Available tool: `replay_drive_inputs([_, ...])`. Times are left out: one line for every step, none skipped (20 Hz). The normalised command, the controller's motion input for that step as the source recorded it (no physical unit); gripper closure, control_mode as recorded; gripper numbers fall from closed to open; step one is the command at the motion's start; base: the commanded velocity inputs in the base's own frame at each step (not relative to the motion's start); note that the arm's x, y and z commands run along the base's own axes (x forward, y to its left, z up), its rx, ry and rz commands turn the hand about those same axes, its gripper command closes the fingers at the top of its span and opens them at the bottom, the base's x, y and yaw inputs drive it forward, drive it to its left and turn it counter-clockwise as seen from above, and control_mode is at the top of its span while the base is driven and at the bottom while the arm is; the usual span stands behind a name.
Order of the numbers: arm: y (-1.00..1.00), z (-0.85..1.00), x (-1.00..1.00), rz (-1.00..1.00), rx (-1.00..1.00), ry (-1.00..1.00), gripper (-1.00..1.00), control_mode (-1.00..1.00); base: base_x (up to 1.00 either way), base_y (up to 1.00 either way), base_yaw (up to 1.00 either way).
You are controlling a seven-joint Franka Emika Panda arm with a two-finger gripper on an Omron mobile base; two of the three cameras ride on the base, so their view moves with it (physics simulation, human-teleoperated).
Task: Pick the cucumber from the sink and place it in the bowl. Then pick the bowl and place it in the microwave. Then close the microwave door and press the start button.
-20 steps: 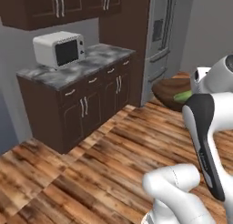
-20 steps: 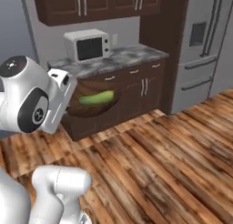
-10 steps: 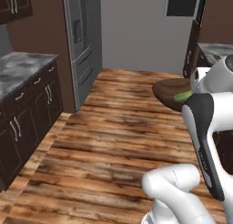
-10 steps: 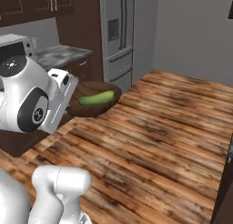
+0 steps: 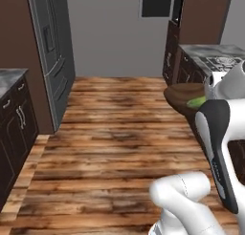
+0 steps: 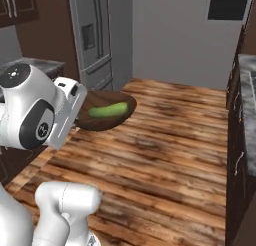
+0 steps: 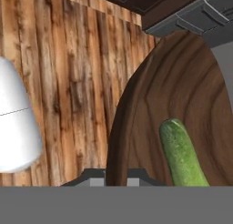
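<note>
The gripper (image 7: pixel 116 175) is clamped on the rim of the bowl (image 6: pixel 102 121), carrying it above the wooden floor (image 5: pixel 119 133). The cucumber (image 6: pixel 107 110) lies inside it.

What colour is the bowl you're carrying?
Dark brown wood with visible grain; the bowl shows best in the hand view, with the green cucumber inside.

A home kitchen: a tall steel fridge (image 5: pixel 52 52) stands against a brown wall, dark wood cabinets (image 5: pixel 14 129) carry grey stone counters (image 5: pixel 213 50), a stove top (image 5: pixel 221 62) sits on the right counter, and wood plank flooring (image 5: pixel 110 148) runs between them.
</note>
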Motion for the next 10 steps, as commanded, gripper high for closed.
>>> replay_drive_inputs([0.00,0.00,0.00,0.00,0.00,0.00,1.00,1.00,1.00,0.69,-0.22])
replay_drive_inputs([0.00,0.00,0.00,0.00,0.00,0.00,1.00,1.00,1.00,0.69,-0.22])
replay_drive_inputs([0.00,0.00,0.00,0.00,0.00,0.00,1.00,1.00,1.00,0.61,-0.22])
replay_drive_inputs([0.00,0.00,0.00,0.00,0.00,0.00,1.00,1.00,1.00,0.57,-0.21])
replay_drive_inputs([0.00,0.00,0.00,0.00,0.00,0.00,1.00,1.00,1.00,0.51,-0.20])
replay_drive_inputs([0.00,0.00,0.00,0.00,0.00,0.00,1.00,1.00,1.00,0.37,-0.20])
replay_drive_inputs([0.00,0.00,0.00,0.00,0.00,0.00,1.00,1.00,1.00,0.34,-0.20])
replay_drive_inputs([0.00,0.00,0.00,0.00,0.00,0.00,1.00,1.00,1.00,0.23,-0.18])
replay_drive_inputs([0.00,0.00,0.00,0.00,0.00,0.00,1.00,1.00,1.00,0.24,-0.17])
replay_drive_inputs([0.00,0.00,0.00,0.00,0.00,0.00,1.00,1.00,1.00,0.22,-0.17])
